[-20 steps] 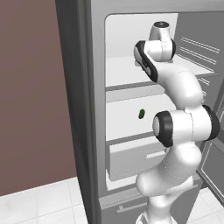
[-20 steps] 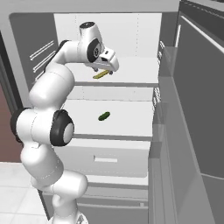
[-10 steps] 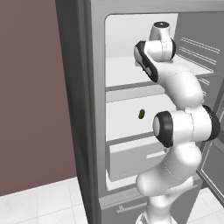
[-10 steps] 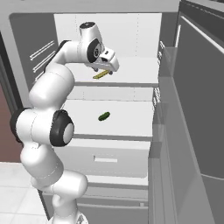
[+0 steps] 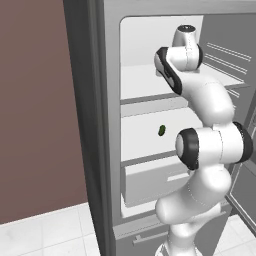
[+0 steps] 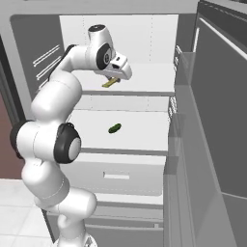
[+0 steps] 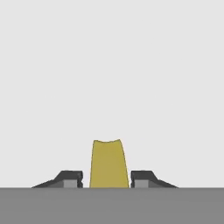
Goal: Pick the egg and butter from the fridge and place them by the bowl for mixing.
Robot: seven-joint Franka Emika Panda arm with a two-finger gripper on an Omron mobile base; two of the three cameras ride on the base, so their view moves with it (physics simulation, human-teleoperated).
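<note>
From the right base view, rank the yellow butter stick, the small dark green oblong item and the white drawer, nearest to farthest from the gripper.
1. Yellow butter stick, at the gripper, upper shelf.
2. Small dark green oblong item, shelf below.
3. White drawer, lowest.

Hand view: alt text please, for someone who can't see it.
A yellow butter stick stands between the gripper's two dark fingertips, which sit close against its sides. Behind it is plain white fridge interior.

Kitchen: open fridge (image 6: 144, 29), white shelves, drawer (image 6: 120, 176).
</note>
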